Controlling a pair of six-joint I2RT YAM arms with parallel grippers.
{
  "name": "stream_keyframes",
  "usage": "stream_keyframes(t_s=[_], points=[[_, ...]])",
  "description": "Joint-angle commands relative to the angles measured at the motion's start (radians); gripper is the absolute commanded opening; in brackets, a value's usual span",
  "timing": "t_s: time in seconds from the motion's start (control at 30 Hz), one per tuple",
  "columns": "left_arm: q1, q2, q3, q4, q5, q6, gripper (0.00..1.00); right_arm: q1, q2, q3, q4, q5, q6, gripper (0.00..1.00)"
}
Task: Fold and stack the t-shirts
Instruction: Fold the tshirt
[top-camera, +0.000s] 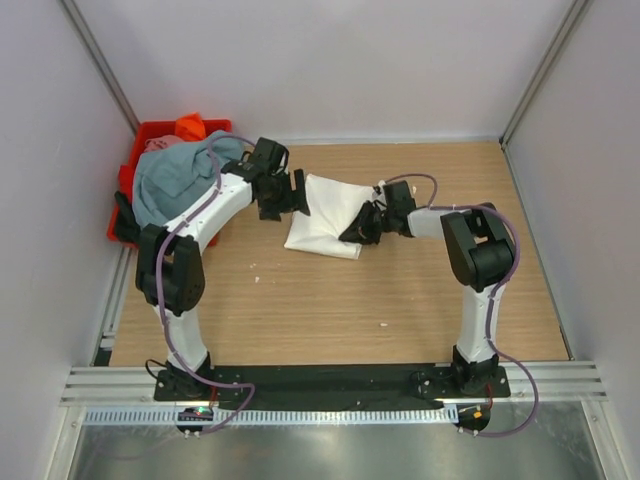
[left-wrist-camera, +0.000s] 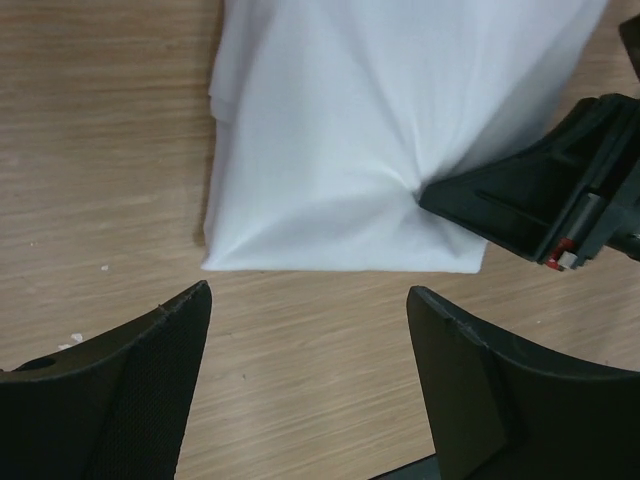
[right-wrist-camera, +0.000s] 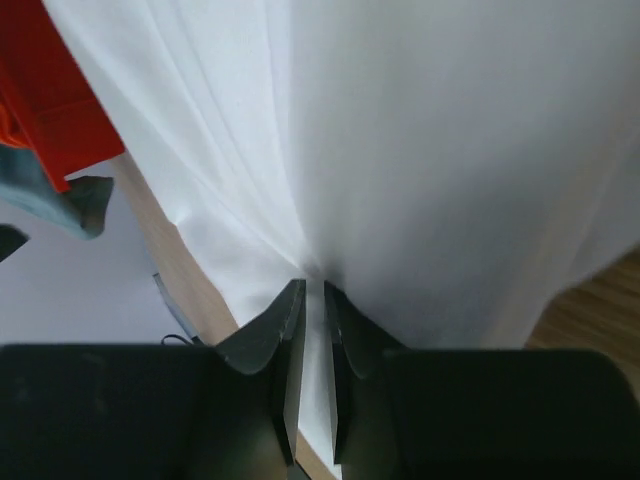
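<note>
Now the right end effector (right-wrist-camera: 312, 292) pinches a fold of the white t-shirt (top-camera: 322, 212), while the left end effector (left-wrist-camera: 308, 300) hangs, jaws apart, at its left edge.

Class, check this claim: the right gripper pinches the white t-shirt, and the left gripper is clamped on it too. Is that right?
Not quite. The right gripper does pinch the white t-shirt, but the left gripper is open, holding nothing, as the left wrist view shows.

My light wooden table (top-camera: 330, 300) carries a folded white cloth t-shirt (top-camera: 322, 212) mid-far and a red plastic crate (top-camera: 152, 128) far left.
</note>
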Motion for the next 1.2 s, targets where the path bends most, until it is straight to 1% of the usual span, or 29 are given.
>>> stream_keyframes(t_s=[0.0, 0.07, 0.13, 0.2, 0.23, 0.27, 0.3, 0.33, 0.37, 0.4, 0.43, 0.47, 0.5, 0.57, 0.6, 0.7, 0.73, 0.83, 0.87, 0.97, 1.07, 1.1, 1.17], points=[[-0.015, -0.094, -0.046, 0.061, -0.024, -0.004, 0.8, 0.006, -0.072, -0.195, 0.224, -0.041, 0.047, 0.21], [-0.026, -0.122, -0.064, 0.066, -0.034, -0.009, 0.8, 0.009, -0.09, -0.315, 0.287, -0.044, 0.074, 0.21], [-0.038, -0.137, -0.075, 0.061, -0.055, -0.01, 0.79, 0.012, -0.1, -0.358, 0.324, -0.055, 0.084, 0.2], [-0.063, -0.163, -0.081, 0.058, -0.072, -0.012, 0.79, 0.016, -0.132, -0.374, 0.288, -0.06, 0.064, 0.21], [-0.073, -0.172, -0.081, 0.052, -0.107, -0.012, 0.79, 0.015, -0.155, -0.368, 0.253, -0.055, 0.049, 0.21], [-0.099, -0.192, -0.075, 0.045, -0.127, -0.013, 0.78, 0.016, -0.179, -0.342, 0.158, -0.043, 0.001, 0.21], [-0.115, -0.203, -0.075, 0.037, -0.135, -0.013, 0.78, 0.016, -0.248, -0.322, 0.099, -0.026, -0.025, 0.25], [-0.13, -0.215, -0.08, 0.034, -0.168, -0.016, 0.78, 0.015, -0.28, -0.271, 0.047, 0.008, -0.054, 0.3], [-0.168, -0.234, -0.09, 0.037, -0.181, -0.024, 0.77, 0.013, -0.316, -0.242, -0.061, 0.023, -0.095, 0.36], [-0.19, -0.241, -0.099, 0.043, -0.188, -0.027, 0.77, 0.01, -0.345, -0.208, -0.109, 0.038, -0.119, 0.41], [-0.231, -0.246, -0.11, 0.061, -0.217, -0.033, 0.75, -0.002, -0.391, -0.143, -0.152, 0.072, -0.131, 0.48], [-0.251, -0.252, -0.124, 0.077, -0.227, -0.041, 0.74, -0.013, -0.405, -0.112, -0.189, 0.081, -0.143, 0.5], [-0.266, -0.261, -0.164, 0.121, -0.231, -0.06, 0.71, -0.023, -0.426, -0.086, -0.24, 0.094, -0.157, 0.52], [-0.309, -0.261, -0.216, 0.169, -0.236, -0.082, 0.66, -0.066, -0.425, -0.018, -0.29, 0.118, -0.168, 0.53], [-0.323, -0.248, -0.224, 0.201, -0.236, -0.099, 0.64, -0.085, -0.416, 0.002, -0.308, 0.123, -0.176, 0.53], [-0.385, -0.205, -0.216, 0.241, -0.257, -0.098, 0.62, -0.141, -0.351, 0.053, -0.311, 0.094, -0.18, 0.51], [-0.411, -0.168, -0.206, 0.245, -0.268, -0.088, 0.61, -0.149, -0.304, 0.071, -0.305, 0.086, -0.177, 0.48], [-0.446, -0.072, -0.146, 0.255, -0.29, -0.073, 0.58, -0.16, -0.22, 0.132, -0.3, 0.051, -0.188, 0.45], [-0.452, -0.051, -0.12, 0.256, -0.293, -0.071, 0.57, -0.16, -0.166, 0.148, -0.298, 0.043, -0.189, 0.43], [-0.464, 0.027, -0.087, 0.258, -0.31, -0.071, 0.55, -0.161, -0.074, 0.182, -0.276, 0.014, -0.188, 0.41], [-0.477, 0.097, -0.09, 0.258, -0.313, -0.085, 0.53, -0.168, -0.013, 0.215, -0.283, 0.026, -0.197, 0.4], [-0.483, 0.11, -0.098, 0.253, -0.314, -0.096, 0.5, -0.178, 0.026, 0.221, -0.28, 0.032, -0.197, 0.4], [-0.513, 0.128, -0.156, 0.264, -0.326, -0.125, 0.5, -0.189, 0.069, 0.235, -0.272, 0.04, -0.188, 0.39]])
